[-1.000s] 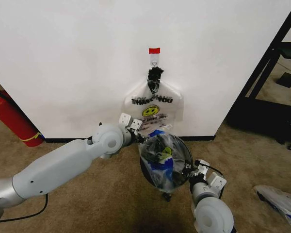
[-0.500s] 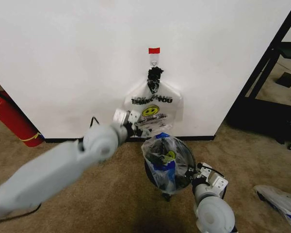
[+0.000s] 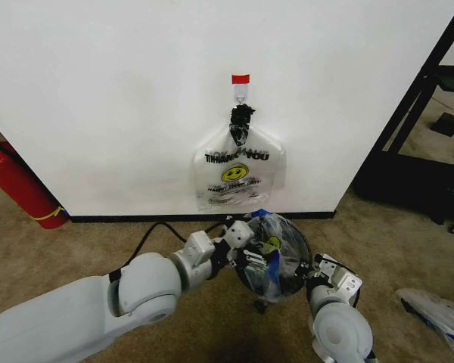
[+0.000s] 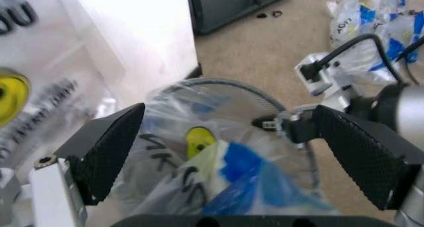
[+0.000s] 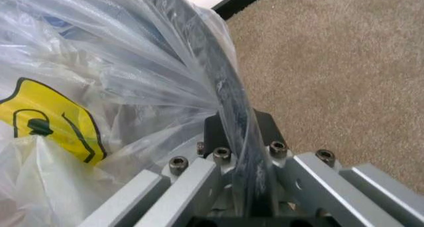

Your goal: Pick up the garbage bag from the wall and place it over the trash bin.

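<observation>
Head view gives me the left claw [image 3: 246, 253] low in front of the white wall [image 3: 98, 98], at the near-left edge of the trash bin [image 3: 299, 265], a small round black one. The garbage bag [image 3: 276, 253] lies over the mouth of this bin, thin and crinkly, translucent with blue patches, black letters and a small yellow smiley.

From the left wrist camera I see the left claw [image 4: 225, 152] spread wide: its two black textured pads [image 4: 109, 147] stand well apart, one on each side of the bag [image 4: 198, 187], and I cannot tell if either pad touches the plastic. It holds nothing firmly.

The right claw [image 3: 315, 268] sits at the right rim of the bin. In the right wrist view its metal fingers [image 5: 192, 182] are closed on the dark curved rim [image 5: 225, 103] with the plastic film [image 5: 99, 73] stretched over it.

Above the left claw, against the wall, a fuller white "THANK YOU" bag [image 3: 238, 174] hangs from a hook under red tape [image 3: 240, 79]. Far to its left stands a red fire extinguisher [image 3: 19, 185] on the beige carpet [image 3: 76, 242].
</observation>
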Tool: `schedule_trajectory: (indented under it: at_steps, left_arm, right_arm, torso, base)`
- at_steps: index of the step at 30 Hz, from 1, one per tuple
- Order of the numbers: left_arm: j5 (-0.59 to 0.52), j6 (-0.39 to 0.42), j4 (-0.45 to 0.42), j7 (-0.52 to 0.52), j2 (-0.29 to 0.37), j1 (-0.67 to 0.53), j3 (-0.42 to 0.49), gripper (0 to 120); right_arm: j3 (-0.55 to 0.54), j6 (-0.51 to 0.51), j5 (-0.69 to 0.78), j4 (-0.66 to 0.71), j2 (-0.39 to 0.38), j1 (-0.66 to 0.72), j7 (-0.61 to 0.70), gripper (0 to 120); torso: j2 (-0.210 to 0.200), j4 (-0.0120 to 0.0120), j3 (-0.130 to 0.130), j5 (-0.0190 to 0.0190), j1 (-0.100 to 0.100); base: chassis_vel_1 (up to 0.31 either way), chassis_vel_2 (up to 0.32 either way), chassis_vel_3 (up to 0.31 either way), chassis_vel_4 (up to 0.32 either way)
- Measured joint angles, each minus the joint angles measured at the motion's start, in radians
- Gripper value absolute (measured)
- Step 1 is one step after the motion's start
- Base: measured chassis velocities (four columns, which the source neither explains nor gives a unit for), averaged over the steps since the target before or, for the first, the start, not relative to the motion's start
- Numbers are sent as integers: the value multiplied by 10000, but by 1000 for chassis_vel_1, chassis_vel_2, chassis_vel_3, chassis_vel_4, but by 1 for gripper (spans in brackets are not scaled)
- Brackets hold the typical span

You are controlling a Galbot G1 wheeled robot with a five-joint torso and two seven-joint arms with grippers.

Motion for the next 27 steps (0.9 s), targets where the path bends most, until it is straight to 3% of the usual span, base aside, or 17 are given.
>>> schedule_trajectory:
  at_steps: [7,15,27]
  left_arm:
    - [-2140,1430,272,-2019,-1025,-1042,1005,95]
    - [-3385,1759,936,-3157,-1420,-1283,1376,92]
    - [-3998,1946,1607,-3801,-1909,-1242,2030,86]
  right_arm:
    - [-21,9,-332,-69,115,8,-9,0]
    - [-20,44,-498,-67,128,2,-38,0]
    - [-175,64,-766,-86,166,-41,-66,0]
  torso:
    - [0,-4,1,1,0]
    - [0,-3,1,1,0]
    - [0,-2,1,0,0]
  base:
    - [0,0,0,0]
    - [0,0,0,0]
    - [0,0,0,0]
